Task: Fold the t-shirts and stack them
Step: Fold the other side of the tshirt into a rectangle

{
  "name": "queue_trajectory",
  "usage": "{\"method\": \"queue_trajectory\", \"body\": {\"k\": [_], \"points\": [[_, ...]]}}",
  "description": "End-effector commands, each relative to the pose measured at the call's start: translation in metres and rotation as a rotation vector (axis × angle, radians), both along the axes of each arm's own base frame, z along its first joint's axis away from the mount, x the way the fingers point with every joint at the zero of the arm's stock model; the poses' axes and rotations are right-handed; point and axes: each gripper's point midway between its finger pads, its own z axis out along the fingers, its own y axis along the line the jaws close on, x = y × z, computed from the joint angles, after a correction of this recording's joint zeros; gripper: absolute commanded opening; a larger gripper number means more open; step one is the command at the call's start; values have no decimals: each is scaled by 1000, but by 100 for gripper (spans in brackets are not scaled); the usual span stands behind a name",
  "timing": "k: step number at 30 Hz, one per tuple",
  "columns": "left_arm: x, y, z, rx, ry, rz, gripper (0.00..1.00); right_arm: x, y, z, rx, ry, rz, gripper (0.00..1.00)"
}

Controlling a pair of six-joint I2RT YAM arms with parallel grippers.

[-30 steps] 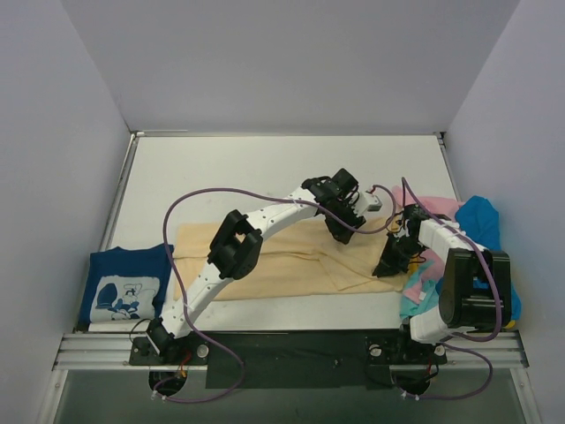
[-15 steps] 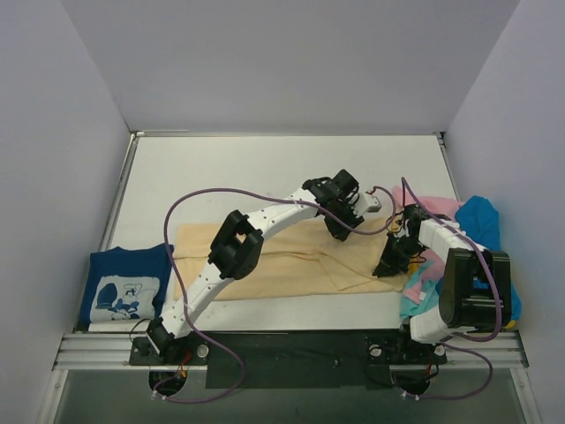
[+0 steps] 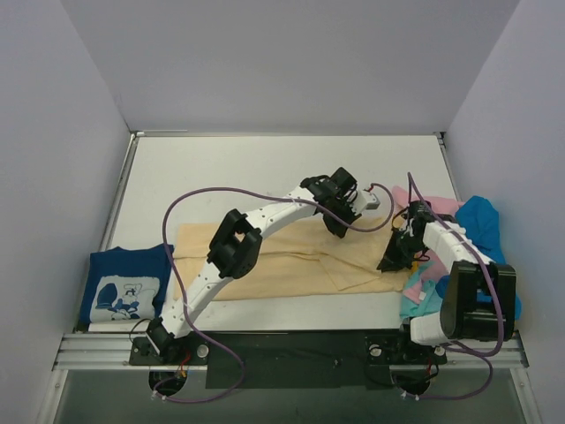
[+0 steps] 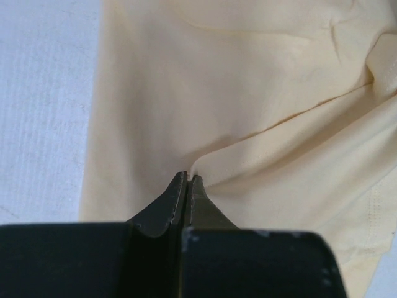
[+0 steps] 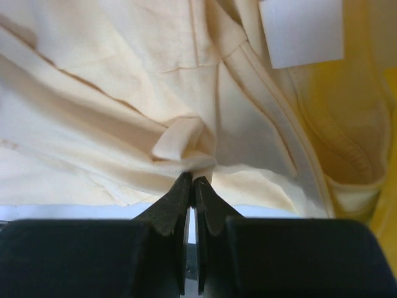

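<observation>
- Tan t-shirt (image 3: 282, 263) lies spread across the middle of the worktop (image 3: 265, 168), long side running left to right, rumpled toward its right end.
- Left tool (image 4: 187, 180) is clenched on the tan t-shirt. In the wrist view the fingertips meet with a small ridge of cloth nipped between them, and creases run off from the pinch. From above, this grip sits at the shirt's far edge, right of centre.
- Right tool (image 5: 191, 181) is likewise clenched on the tan t-shirt, with a bunched fold caught at the tips. The ribbed collar and a white label (image 5: 301, 31) sit just beyond the pinch. From above, this grip is at the shirt's right end.
- Navy t-shirt (image 3: 124, 287) with a white cartoon print lies folded at the near left corner. Its right edge touches or just overlaps the tan shirt; I cannot tell which.
- There is a loose heap at the right edge: pink t-shirt (image 3: 425, 205) farthest back, bright blue t-shirt (image 3: 481, 221) beside it, and teal t-shirt (image 3: 418, 302) nearest, partly under the right arm.
</observation>
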Motion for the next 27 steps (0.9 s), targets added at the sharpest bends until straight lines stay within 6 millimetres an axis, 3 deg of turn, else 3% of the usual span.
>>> {"method": "queue_trajectory", "body": {"k": [1,6,13,20,27], "points": [[23,0,76,-134,-64,52,0,19,-7,24,-33,-119,1,0],[27,6,80,-138,-52,78,0,25,-11,26,-51,-109,13,0],[44,14,93,-174,-60,154,0,55,-20,38,-96,-228,7,0],[43,19,60,-135,-21,206,0,82,-31,27,-141,-305,-15,0],[60,26,51,-103,-81,283,0,95,-36,18,-147,-340,-29,0]]}}
